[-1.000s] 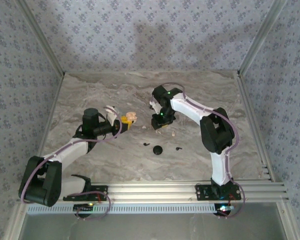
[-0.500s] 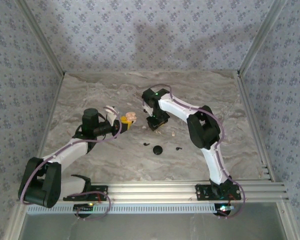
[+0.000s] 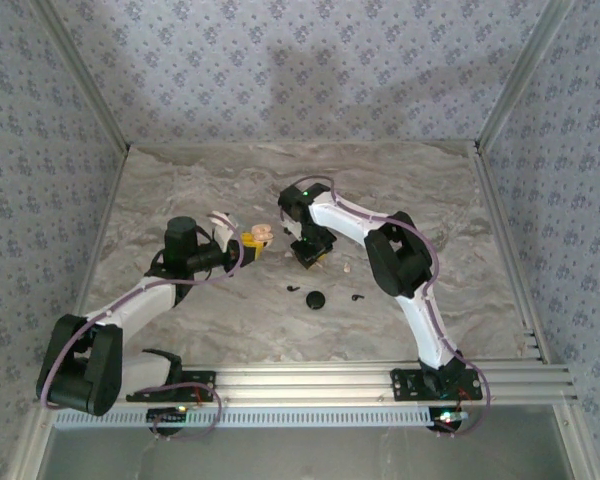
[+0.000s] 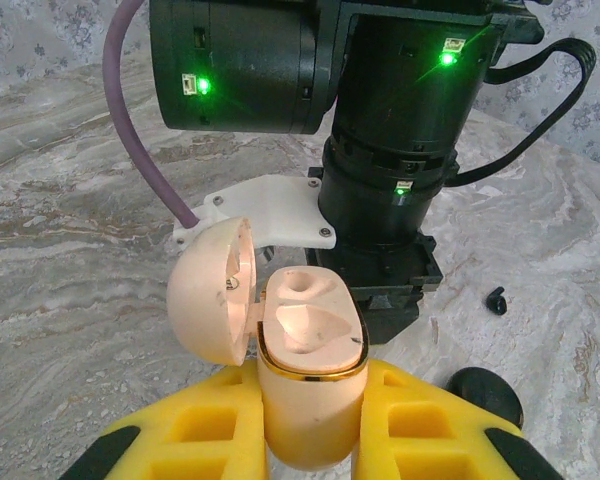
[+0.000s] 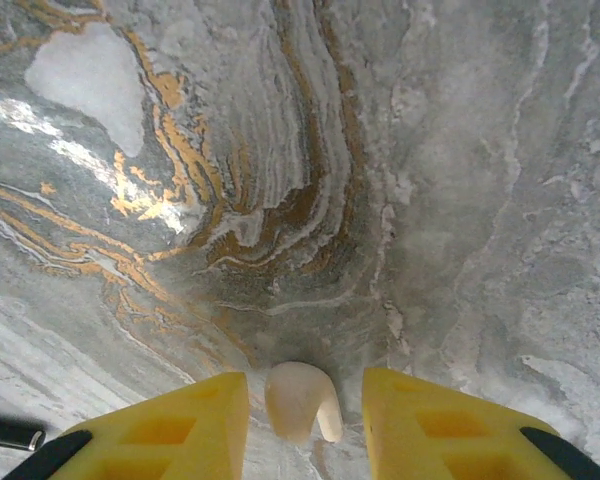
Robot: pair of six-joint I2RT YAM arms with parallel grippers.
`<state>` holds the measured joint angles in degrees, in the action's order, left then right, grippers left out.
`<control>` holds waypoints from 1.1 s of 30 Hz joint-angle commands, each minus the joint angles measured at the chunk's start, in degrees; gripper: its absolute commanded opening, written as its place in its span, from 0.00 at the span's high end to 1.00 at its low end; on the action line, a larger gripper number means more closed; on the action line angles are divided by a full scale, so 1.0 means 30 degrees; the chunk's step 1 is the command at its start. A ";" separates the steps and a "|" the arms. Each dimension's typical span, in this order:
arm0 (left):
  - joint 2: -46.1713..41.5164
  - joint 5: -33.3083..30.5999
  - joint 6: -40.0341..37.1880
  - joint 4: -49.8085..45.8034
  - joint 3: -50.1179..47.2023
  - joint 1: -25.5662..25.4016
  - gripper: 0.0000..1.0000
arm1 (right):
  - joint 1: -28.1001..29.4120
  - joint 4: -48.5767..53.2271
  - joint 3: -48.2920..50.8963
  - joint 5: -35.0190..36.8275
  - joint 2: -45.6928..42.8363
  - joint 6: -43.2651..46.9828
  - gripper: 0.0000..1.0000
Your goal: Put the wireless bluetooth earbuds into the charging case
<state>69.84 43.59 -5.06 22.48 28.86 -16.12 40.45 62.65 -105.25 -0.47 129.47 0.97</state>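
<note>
On the marbled worktop (image 3: pixel 430 200), seen from the camera above, the left end effector (image 3: pixel 252 240) is clenched on the charging case (image 3: pixel 263 234) left of centre. The right end effector (image 3: pixel 313 256) points down at the surface just to the case's right. Two black earbuds (image 3: pixel 294 289) (image 3: pixel 357 296) lie loose on the worktop either side of a round black puck (image 3: pixel 316 299), toward the arm bases from the right end effector and nearer that arm than the left. They are too small here to tell which way their stems run. From the left wrist, the case (image 4: pixel 310 370) stands upright between yellow fingers (image 4: pixel 430 435), its lid (image 4: pixel 215 290) swung open to the left and both wells bare. The right arm's wrist (image 4: pixel 380 150) looms close behind it, with one black earbud (image 4: pixel 496 299) and the puck (image 4: pixel 485 392) off to the right. From the right wrist comes what neither other camera gives: the right end effector (image 5: pixel 305 410) is released, and its yellow fingers (image 5: pixel 170 420) straddle a small cream piece (image 5: pixel 298 398) shaped like a bud with a short hooked stem. A gap shows on each side of the piece. It rests on the worktop. A likely next move is closing on that piece and carrying it left to the open case.
</note>
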 commanded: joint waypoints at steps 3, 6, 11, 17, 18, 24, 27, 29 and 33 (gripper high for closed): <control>-0.0285 0.0000 -0.0306 0.0087 0.0341 0.0129 0.87 | 0.0214 0.0603 -0.0424 0.0611 0.0642 0.0291 0.66; -0.0291 0.0000 -0.0306 0.0095 0.0320 0.0125 0.87 | 0.0227 0.0497 -0.0358 0.0629 0.0642 0.0276 0.69; -0.0196 0.0000 -0.0384 0.0065 0.0348 0.0129 0.87 | 0.0257 0.0284 -0.0248 0.0799 0.0557 0.0207 0.74; -0.0079 0.0000 -0.0503 -0.0137 0.0429 0.0115 0.87 | 0.0221 -0.0511 0.0336 0.0999 -0.0148 -0.0139 0.77; -0.0064 0.0002 -0.0521 -0.0134 0.0428 0.0128 0.87 | 0.0178 -0.0751 0.0524 0.0954 -0.0372 -0.0268 0.77; 0.0216 0.0317 -0.0454 0.0402 0.0538 -0.0208 0.88 | -0.0370 -0.3561 0.2731 0.0540 -0.2771 -0.1674 0.78; 0.0546 0.0215 -0.0605 0.0875 0.0726 -0.0953 0.88 | -0.0847 -0.6324 0.4959 -0.0306 -0.4823 -0.2877 0.78; 0.0817 0.0083 -0.0515 0.1436 0.0805 -0.1394 0.88 | -0.1224 -0.8290 0.6582 -0.0926 -0.6389 -0.3828 0.78; 0.1419 -0.0508 -0.0501 0.2571 0.1057 -0.2247 0.89 | -0.1926 -1.2320 0.9550 -0.1191 -0.9437 -0.4988 0.78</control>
<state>73.28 42.83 -5.93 25.39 29.32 -21.76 35.73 37.17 -80.31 -2.35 106.32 -9.15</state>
